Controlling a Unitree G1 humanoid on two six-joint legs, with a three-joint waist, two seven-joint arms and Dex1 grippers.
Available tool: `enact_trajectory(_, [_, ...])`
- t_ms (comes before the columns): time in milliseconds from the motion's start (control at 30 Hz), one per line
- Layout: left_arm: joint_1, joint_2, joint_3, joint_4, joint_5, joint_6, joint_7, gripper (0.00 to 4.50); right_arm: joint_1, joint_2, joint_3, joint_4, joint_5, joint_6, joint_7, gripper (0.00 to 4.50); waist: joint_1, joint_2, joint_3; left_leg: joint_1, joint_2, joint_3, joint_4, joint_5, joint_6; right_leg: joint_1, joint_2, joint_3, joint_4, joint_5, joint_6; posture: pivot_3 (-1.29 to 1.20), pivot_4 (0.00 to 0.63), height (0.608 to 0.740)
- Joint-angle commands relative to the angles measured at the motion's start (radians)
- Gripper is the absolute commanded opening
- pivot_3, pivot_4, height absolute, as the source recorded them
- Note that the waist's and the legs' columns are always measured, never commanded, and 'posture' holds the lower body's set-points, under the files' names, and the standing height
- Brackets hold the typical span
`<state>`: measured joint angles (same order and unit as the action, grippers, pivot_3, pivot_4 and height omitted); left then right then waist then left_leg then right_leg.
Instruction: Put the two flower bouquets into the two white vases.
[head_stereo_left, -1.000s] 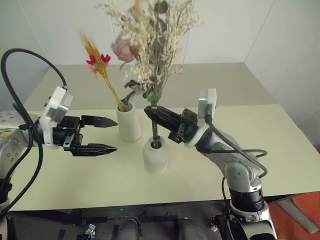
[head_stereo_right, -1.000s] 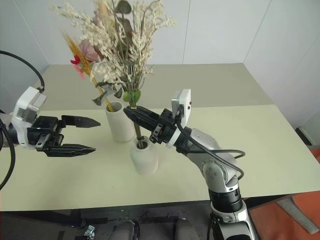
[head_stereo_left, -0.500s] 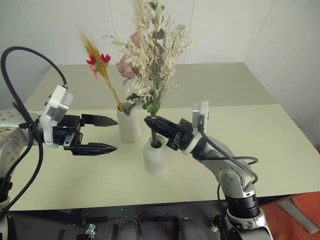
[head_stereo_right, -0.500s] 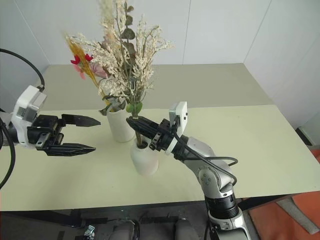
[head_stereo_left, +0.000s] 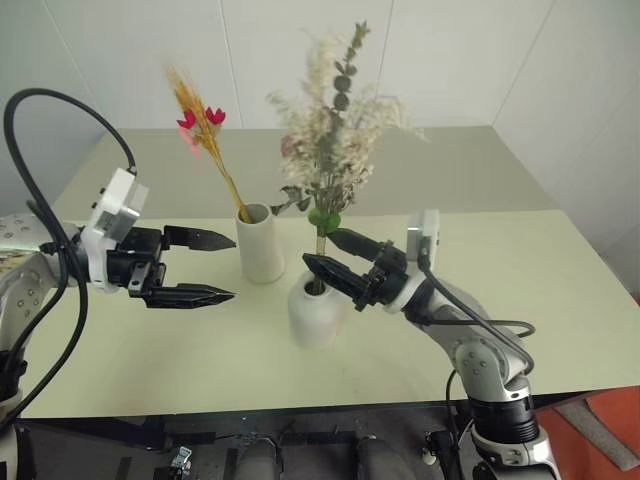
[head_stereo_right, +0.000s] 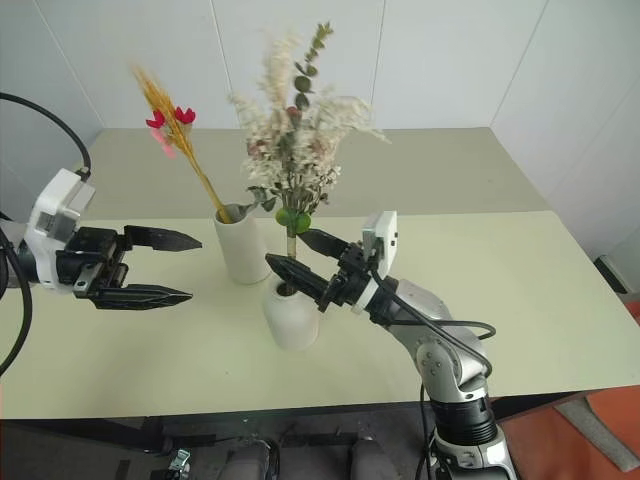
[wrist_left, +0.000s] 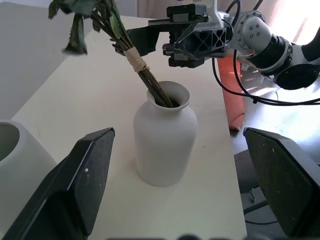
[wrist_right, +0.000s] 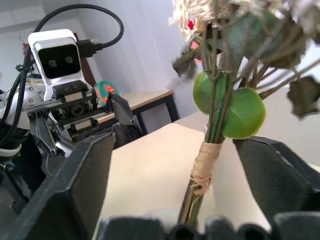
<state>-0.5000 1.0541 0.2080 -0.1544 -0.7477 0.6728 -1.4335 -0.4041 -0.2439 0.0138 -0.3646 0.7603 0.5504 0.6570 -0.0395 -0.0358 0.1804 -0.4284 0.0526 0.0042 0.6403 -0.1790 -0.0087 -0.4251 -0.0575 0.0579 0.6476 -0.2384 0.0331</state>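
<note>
White squat vase holds the cream bunch upright; my right gripper straddles its stems, jaws spread. I'd back straight off. Left gripper gapes, apart.

A pale green table fills the middle of the scene, made of two tops butted together along a seam that runs across behind the things standing on it. White wall panels rise behind the far edge, and another white panel angles in on the right. Past the table's right front corner lies a patch of orange floor beside a grey strip. A dark floor shows under the near edge.
</note>
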Motion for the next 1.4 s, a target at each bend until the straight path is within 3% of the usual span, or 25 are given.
enact_trajectory(33, [-0.028,-0.004,-0.008,0.005,0.005,-0.027,-0.009,4.5,0.0,-0.018,-0.01,-0.058,0.03,0.01,0.012,4.47,-0.001,0.0,0.0,0.0,0.0,0.0,0.0,0.0,0.0,0.0,0.0,0.0,0.0,0.0,0.0,0.0,0.15,0.74])
enact_trajectory(433, [-0.021,0.001,-0.009,0.0,-0.001,-0.03,-0.011,4.5,-0.04,-0.079,-0.03,0.001,0.112,0.147,0.006,4.47,-0.002,0.0,0.0,0.0,0.0,0.0,0.0,0.0,0.0,0.0,0.0,0.0,0.0,0.0,0.0,0.0,0.15,0.74])
enact_trajectory(833, [-0.004,-0.001,0.002,-0.022,-0.009,-0.024,0.009,4.5,-0.319,-0.037,-0.054,0.297,0.134,0.195,0.08,4.47,-0.002,0.0,0.0,0.001,0.0,0.0,0.0,0.0,0.0,0.001,0.0,0.0,0.0,0.0,0.0,0.0,0.15,0.74])
enact_trajectory(1400, [0.019,-0.003,0.021,-0.033,-0.006,-0.028,0.028,4.5,-0.259,-0.078,-0.121,0.141,0.286,0.27,0.094,4.47,-0.003,0.0,0.0,0.001,0.0,0.0,0.0,0.0,0.0,0.001,0.0,0.0,0.0,0.0,0.0,0.0,0.15,0.74])
